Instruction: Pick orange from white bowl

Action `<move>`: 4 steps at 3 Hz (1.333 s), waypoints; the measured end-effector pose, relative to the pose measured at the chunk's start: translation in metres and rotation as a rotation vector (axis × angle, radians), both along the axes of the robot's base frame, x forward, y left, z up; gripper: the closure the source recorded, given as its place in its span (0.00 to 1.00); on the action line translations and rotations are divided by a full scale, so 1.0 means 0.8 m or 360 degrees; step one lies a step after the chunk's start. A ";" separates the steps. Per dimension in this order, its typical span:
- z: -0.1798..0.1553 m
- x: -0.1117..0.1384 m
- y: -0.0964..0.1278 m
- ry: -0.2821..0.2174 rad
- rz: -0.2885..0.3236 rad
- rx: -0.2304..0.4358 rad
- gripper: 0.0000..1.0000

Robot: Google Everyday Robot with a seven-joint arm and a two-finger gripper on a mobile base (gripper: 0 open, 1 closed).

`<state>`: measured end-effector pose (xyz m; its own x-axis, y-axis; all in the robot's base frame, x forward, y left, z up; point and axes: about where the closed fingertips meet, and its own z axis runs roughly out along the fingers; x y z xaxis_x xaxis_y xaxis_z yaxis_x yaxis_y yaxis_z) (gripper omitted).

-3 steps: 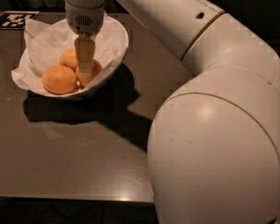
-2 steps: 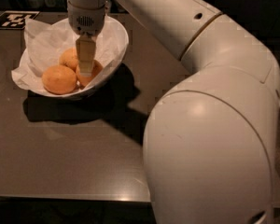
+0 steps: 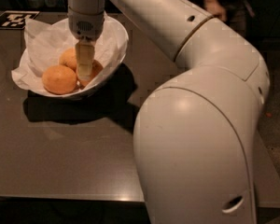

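Observation:
The white bowl (image 3: 122,40) stands at the back left of the dark table, lined with crumpled white paper (image 3: 41,45) that sticks out past its rim. Three oranges lie in it: one at the front left (image 3: 59,80), one behind it (image 3: 68,57), and one at the right (image 3: 97,67), partly hidden. My gripper (image 3: 85,76) points straight down into the bowl. Its tip is at the right-hand orange, in front of it in the view. Whether it touches or holds that orange does not show.
My arm's large white links (image 3: 200,143) fill the right half of the view and hide the table there. A black-and-white marker tag (image 3: 14,18) lies at the table's (image 3: 74,157) back left corner. A person (image 3: 214,3) stands behind the table at the back right.
The gripper has moved slightly down into the bowl. The large near link of my arm has shifted slightly to the left. The oranges have not moved.

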<state>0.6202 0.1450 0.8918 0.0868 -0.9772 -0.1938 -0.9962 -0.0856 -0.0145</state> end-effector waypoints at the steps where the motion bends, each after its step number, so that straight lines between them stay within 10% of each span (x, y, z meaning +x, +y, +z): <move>1: -0.014 0.000 0.003 0.0050 -0.0001 0.0004 0.28; 3: -0.039 -0.001 0.004 0.0124 -0.0008 -0.0005 0.27; 4: -0.047 -0.002 0.000 0.0135 -0.0015 0.0004 0.45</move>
<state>0.6189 0.1449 0.8546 0.0608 -0.9774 -0.2026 -0.9946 -0.0763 0.0700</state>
